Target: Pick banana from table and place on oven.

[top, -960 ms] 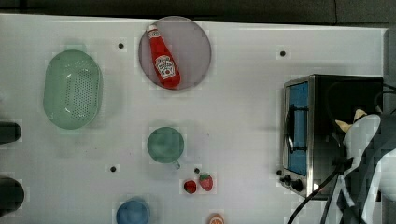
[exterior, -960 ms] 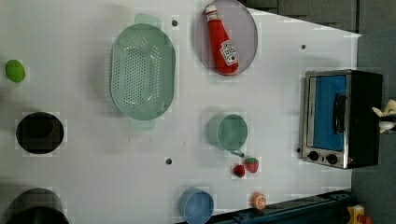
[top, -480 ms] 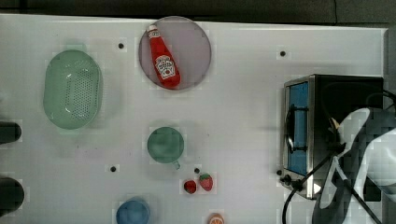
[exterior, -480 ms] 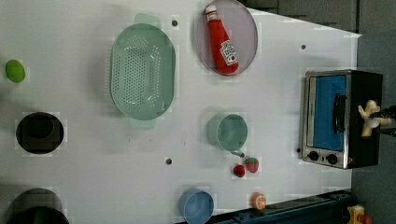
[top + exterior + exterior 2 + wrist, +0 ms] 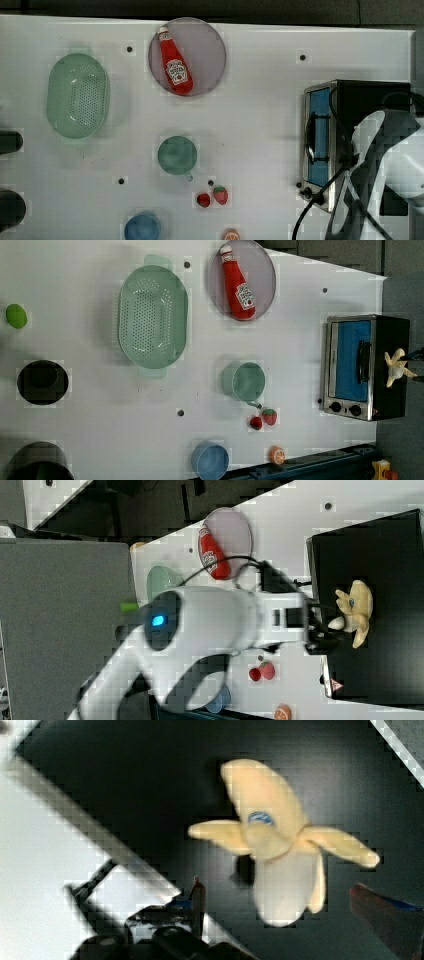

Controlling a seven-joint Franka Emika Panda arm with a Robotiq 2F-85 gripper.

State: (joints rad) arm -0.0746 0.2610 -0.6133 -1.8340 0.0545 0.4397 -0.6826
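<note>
Release step: the gripper [image 5: 280, 895] is standing wide open around the banana [image 5: 280, 845] lying on the oven [image 5: 370, 540] top, holding nothing; next, a clear upward retreat.

A ketchup bottle [image 5: 174, 64] lies on a round plate [image 5: 207, 37].

We see the banana [image 5: 277, 845] (pale yellow, half peeled, blue sticker) lying on the oven [image 5: 385, 570]'s flat black top; oven sits at the white table [image 5: 250, 125]'s edge, door shut.
</note>
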